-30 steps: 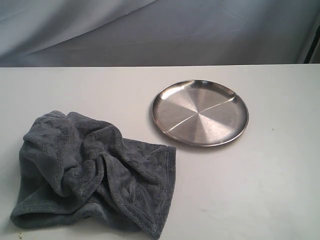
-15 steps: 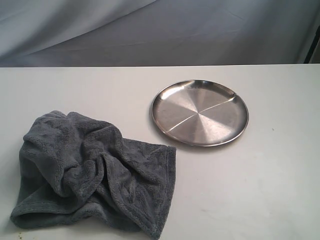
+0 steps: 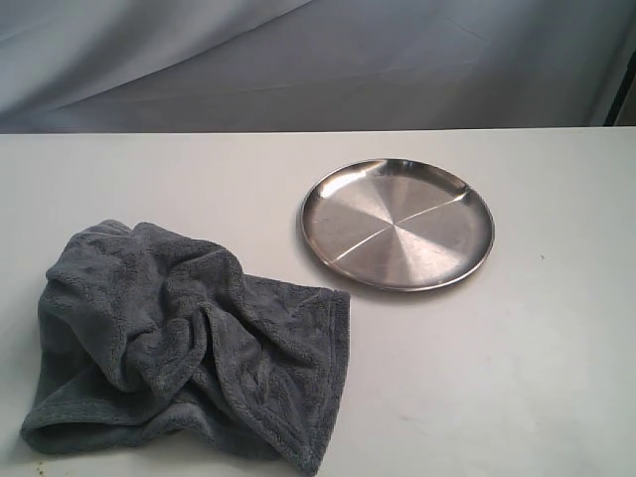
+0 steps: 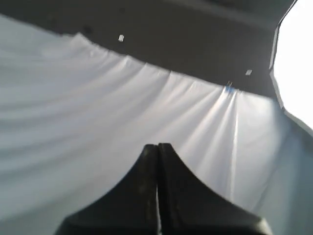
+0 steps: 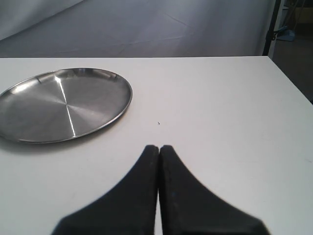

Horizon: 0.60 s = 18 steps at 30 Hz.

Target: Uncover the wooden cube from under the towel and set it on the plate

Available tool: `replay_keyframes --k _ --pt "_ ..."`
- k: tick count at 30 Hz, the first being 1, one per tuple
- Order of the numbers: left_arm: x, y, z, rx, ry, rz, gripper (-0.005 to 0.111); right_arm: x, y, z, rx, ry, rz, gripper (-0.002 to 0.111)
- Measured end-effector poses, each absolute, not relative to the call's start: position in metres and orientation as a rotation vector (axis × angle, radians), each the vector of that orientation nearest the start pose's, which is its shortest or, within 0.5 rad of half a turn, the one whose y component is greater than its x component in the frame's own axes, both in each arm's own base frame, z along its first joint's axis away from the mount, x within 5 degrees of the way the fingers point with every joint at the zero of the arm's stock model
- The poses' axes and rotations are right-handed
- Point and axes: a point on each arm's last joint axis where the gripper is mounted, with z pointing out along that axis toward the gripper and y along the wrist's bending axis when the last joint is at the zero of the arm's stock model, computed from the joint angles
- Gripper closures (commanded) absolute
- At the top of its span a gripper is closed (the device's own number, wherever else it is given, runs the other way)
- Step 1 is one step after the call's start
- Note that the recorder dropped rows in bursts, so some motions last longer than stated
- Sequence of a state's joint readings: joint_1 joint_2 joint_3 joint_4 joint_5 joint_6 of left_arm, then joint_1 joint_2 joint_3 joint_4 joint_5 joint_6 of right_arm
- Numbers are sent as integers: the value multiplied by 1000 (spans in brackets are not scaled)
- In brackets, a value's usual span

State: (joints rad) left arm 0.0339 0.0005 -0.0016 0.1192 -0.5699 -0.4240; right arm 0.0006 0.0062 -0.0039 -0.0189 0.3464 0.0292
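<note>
You cannot see the wooden cube in any view. Take it as lying somewhere under the towel (image 3: 189,343), which sits bunched on the table (image 3: 517,388), to the left of the plate (image 3: 397,224) and nearer the camera in the exterior view. Its closest corner comes near the plate's rim without touching it. The towel looks plush and limp, so expect it to drape, stretch and drag whatever it covers. Pinch a raised fold or the stitched hem and lift it up and away from the plate rather than sliding it sideways. The folds do not show which lump hides the cube. Once it is bare, the cube should be rigid and light, best taken across two opposite flat faces. The plate's steel looks slick, so set the cube down on it rather than dropping it. The left gripper (image 4: 157,147) has its jaws pressed together on nothing and faces the draped backdrop (image 3: 298,60), away from the plate. The right gripper (image 5: 159,148) is likewise closed and empty, over bare table with the plate (image 5: 63,103) near and ahead of it. Neither arm shows in the exterior view, and nothing stands between the towel and the plate.
</note>
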Motion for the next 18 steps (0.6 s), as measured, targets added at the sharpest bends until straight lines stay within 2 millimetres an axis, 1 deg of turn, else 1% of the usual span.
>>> replay_keyframes --k 2,3,5,7,10,13,18 --pt "32 -6 268 -83 819 -317 106 54 -1 183 14 1832 3 108" --pt "31 -6 271 -79 803 -318 106 54 0 183 13 1832 4 108" --pt "32 -5 280 -86 818 -318 106 54 0 183 6 1832 9 108" --pt "39 -5 290 -107 882 -320 106 54 0 183 5 1832 10 108" --pt "54 -4 304 -130 969 -323 106 54 0 183 5 1832 10 108" --pt "74 -5 317 -126 1052 -330 106 54 0 183 5 1832 10 108" --pt "118 -13 334 -12 1215 -304 106 54 0 183 5 1832 10 108"
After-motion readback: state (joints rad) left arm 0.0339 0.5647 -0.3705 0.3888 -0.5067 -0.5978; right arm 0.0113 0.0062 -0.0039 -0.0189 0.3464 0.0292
